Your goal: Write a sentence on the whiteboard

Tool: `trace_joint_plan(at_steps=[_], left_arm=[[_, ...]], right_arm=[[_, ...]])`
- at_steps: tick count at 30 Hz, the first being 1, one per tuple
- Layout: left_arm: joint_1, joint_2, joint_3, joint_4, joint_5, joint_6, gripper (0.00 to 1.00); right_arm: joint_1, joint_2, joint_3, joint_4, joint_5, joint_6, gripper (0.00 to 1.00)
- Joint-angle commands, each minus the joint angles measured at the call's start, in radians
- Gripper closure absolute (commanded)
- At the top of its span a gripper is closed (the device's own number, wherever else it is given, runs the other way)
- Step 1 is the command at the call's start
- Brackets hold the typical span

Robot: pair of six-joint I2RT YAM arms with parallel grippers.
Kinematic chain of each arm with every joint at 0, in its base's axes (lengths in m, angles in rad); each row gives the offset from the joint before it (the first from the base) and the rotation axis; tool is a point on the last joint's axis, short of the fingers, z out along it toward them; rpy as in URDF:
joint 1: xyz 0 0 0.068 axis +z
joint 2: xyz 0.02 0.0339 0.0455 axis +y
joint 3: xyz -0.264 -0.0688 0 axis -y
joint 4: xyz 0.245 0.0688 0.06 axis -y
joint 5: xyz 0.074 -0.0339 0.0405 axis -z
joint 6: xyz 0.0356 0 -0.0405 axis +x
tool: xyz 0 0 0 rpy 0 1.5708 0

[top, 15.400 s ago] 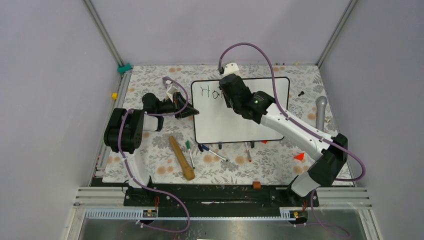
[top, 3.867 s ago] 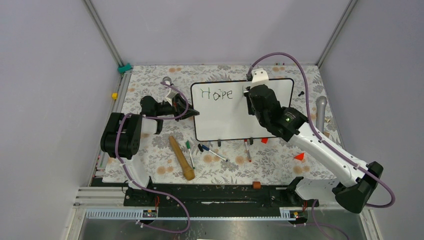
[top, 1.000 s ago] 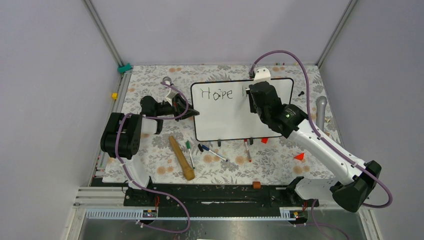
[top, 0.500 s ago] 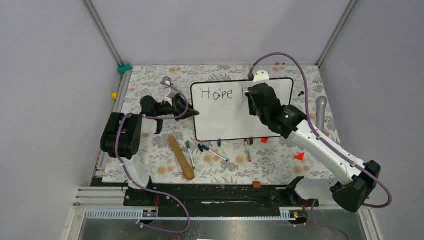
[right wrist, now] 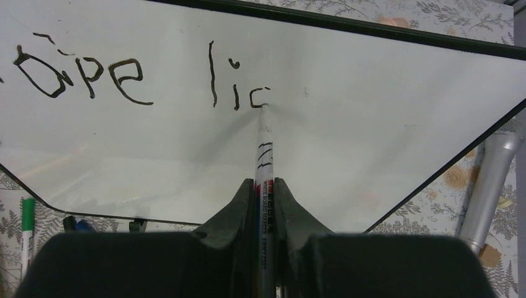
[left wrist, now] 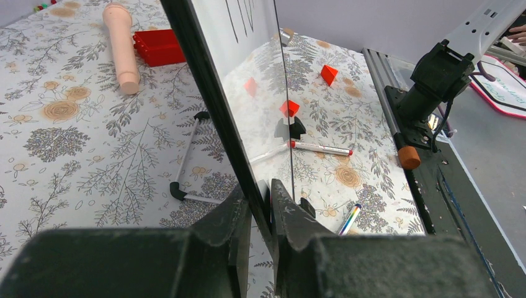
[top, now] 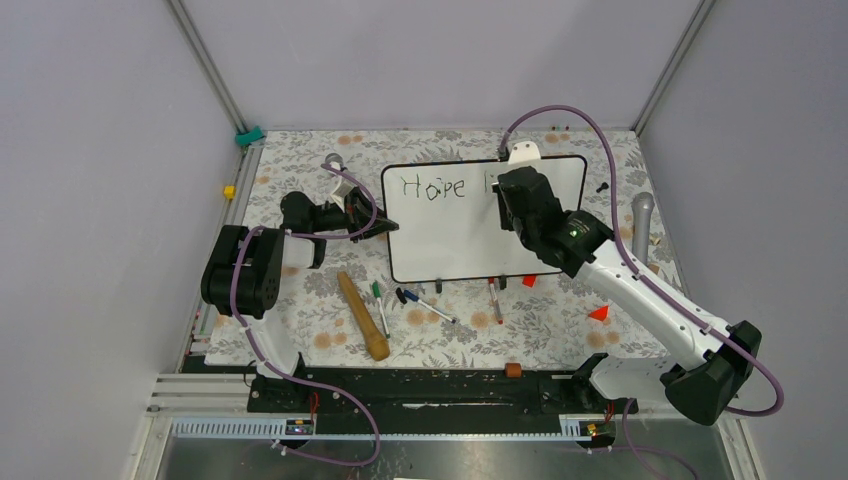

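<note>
Marker (right wrist: pixel 263 146) is pinched between the closed fingers of the right end effector (right wrist: pixel 263 186), its tip touching the whiteboard (right wrist: pixel 384 105) at a half-formed third letter of the second word. The left end effector (left wrist: pixel 261 202) is clamped on the board's left edge, bracing it where it stands on the bench (top: pixel 300 160). The sentence (right wrist: pixel 124 77) reads "Hope li" plus that partial stroke, so writing looks under way. Next, that letter needs finishing, then more strokes rightward under light, steady contact.

Top external: looks down from high on the near side, taking in the whole table (top: pixel 560 330). Left wrist: sights low and close along the edge of the whiteboard (left wrist: pixel 211 93), rightward. Right wrist: faces its written surface from near. Shared throughout: the whiteboard
</note>
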Motion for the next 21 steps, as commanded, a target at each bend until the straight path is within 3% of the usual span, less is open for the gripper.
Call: trace_joint_plan(at_steps=[1, 21], left_arm=[[0.001, -0.003, -0.002, 0.088, 0.039, 0.123, 1.00], [0.001, -0.002, 0.000, 0.088, 0.039, 0.120, 1.00]], right_arm=[[-0.018, -0.016, 0.039, -0.009, 0.045, -0.009, 1.00], [-0.021, -0.003, 0.049, -0.013, 0.013, -0.005, 1.00]])
